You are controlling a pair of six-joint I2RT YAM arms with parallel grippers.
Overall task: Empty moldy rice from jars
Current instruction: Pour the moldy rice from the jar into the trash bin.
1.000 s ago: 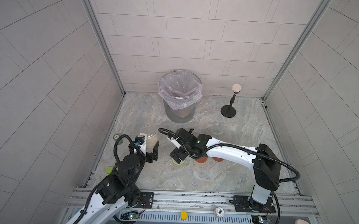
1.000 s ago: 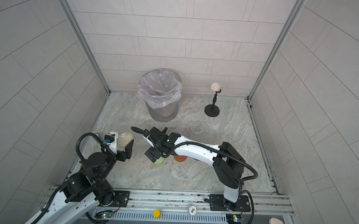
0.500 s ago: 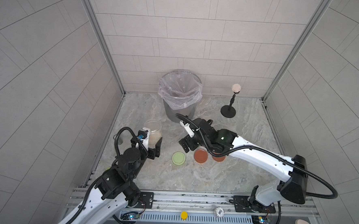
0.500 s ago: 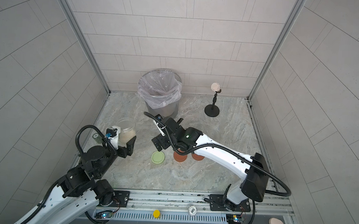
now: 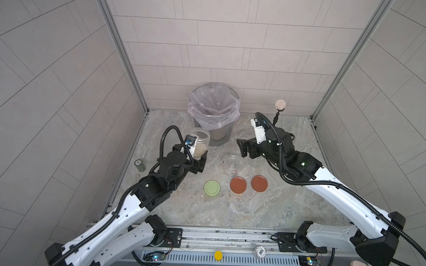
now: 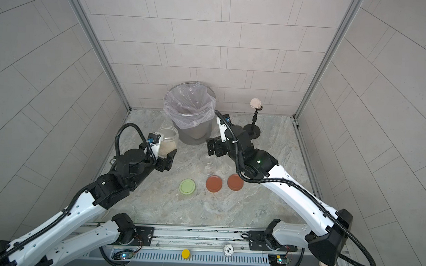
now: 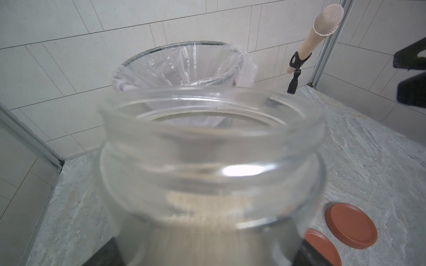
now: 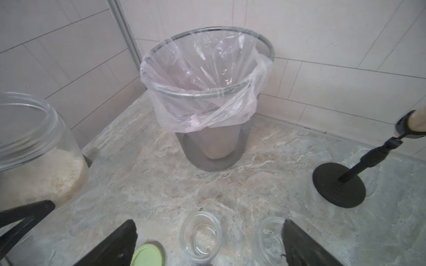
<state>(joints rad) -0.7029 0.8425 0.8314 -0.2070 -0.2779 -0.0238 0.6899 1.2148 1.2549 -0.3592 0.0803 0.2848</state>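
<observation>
the lidless glass jar [image 5: 201,137], part-filled with moldy rice [image 5: 200,151], is clamped low by the left fingers [image 5: 202,160] near the mesh bin [image 5: 223,134]; the slick, fragile glass is judged best gripped on the body. the right fingers [image 5: 242,145] are apart, empty.

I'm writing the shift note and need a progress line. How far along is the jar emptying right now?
Done: all three lids lie on the table, and two jars look empty. In hand: the left pincer holds the third jar, rice inside, near the bin. The right pincer is open, empty. Left: tip that rice into the bin.
</observation>
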